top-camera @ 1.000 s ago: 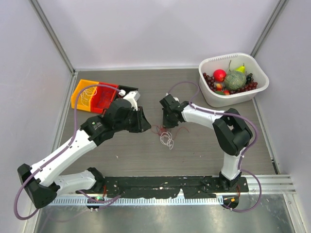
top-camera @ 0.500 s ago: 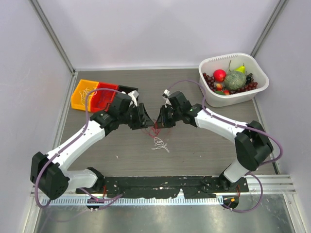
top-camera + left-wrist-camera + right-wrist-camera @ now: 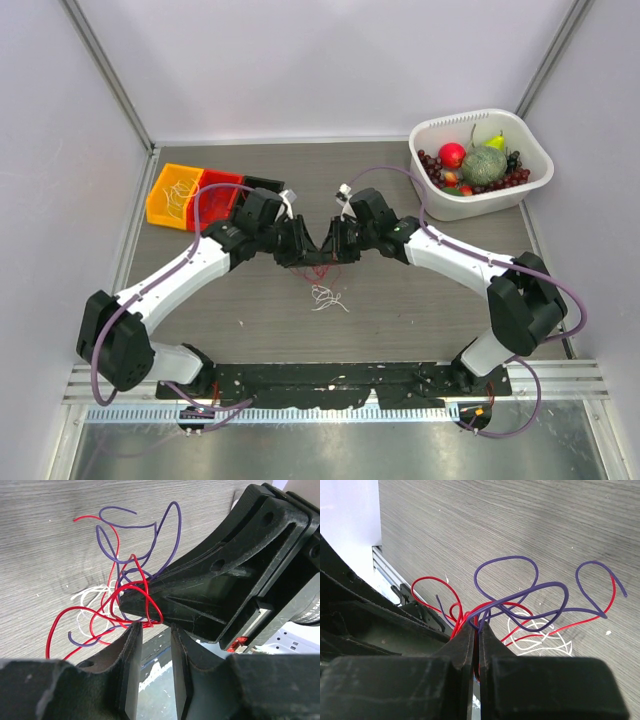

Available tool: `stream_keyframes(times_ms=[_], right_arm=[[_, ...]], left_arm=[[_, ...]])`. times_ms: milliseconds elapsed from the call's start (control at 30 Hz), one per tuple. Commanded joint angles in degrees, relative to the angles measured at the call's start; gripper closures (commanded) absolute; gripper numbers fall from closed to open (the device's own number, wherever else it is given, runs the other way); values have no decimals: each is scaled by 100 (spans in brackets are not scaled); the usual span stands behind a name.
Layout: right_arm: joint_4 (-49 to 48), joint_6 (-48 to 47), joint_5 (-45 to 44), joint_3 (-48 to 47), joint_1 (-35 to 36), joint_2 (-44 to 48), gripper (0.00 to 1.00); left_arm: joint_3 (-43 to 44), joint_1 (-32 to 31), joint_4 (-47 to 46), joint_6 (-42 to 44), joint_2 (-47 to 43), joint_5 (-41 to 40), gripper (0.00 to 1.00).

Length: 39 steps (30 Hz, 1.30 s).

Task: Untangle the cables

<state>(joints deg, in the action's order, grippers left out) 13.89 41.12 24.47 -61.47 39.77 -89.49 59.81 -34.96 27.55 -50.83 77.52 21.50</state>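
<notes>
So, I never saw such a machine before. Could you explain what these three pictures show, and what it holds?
These are two robot arms bolted to a table. One picture looks down from above; the other two come from a camera on each wrist. The right gripper is shut on thin red and purple cables; the left gripper, open, faces it closely. White strands lie on the table below. Farther back stand an orange bin, a red bin and a white basket of fruit.
</notes>
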Motion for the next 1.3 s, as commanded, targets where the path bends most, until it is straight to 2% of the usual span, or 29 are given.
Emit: stream_keyframes(times_ms=[0, 100, 167, 333, 467, 600, 733, 767, 833, 900, 1167, 1267], right_arm=[[-378, 133, 251, -190, 84, 231, 99], [-317, 98, 216, -233, 145, 248, 99], [-256, 71, 155, -268, 189, 257, 99], [-53, -61, -56, -418, 251, 309, 97], [-44, 53, -258, -383, 224, 371, 97], [297, -16, -661, -339, 14, 415, 93], [623, -244, -847, -286, -241, 319, 79], [676, -393, -882, -295, -242, 231, 72], [773, -552, -988, -287, -242, 126, 63], [764, -658, -1084, -251, -242, 3, 59], [1466, -1132, -2427, -760, -259, -778, 53], [1555, -1282, -2535, -919, -285, -912, 53]], left_arm=[[338, -37, -75, 3, 211, 4, 67], [469, -28, 13, 46, 360, -58, 67], [566, -46, 171, 125, 422, -145, 72], [839, -46, 751, 538, 519, -523, 100], [638, -37, 595, 749, 125, -515, 100], [260, -28, 506, 925, -675, -620, 100], [215, -28, 488, 943, -1615, -708, 100], [293, -28, 488, 900, -1800, -734, 100], [530, -28, 462, 681, -2011, -726, 100], [855, -28, 418, 496, -2065, -639, 100], [2507, -28, 66, 205, -1776, -129, 100], [3315, -20, 75, 100, -1486, -75, 100]])
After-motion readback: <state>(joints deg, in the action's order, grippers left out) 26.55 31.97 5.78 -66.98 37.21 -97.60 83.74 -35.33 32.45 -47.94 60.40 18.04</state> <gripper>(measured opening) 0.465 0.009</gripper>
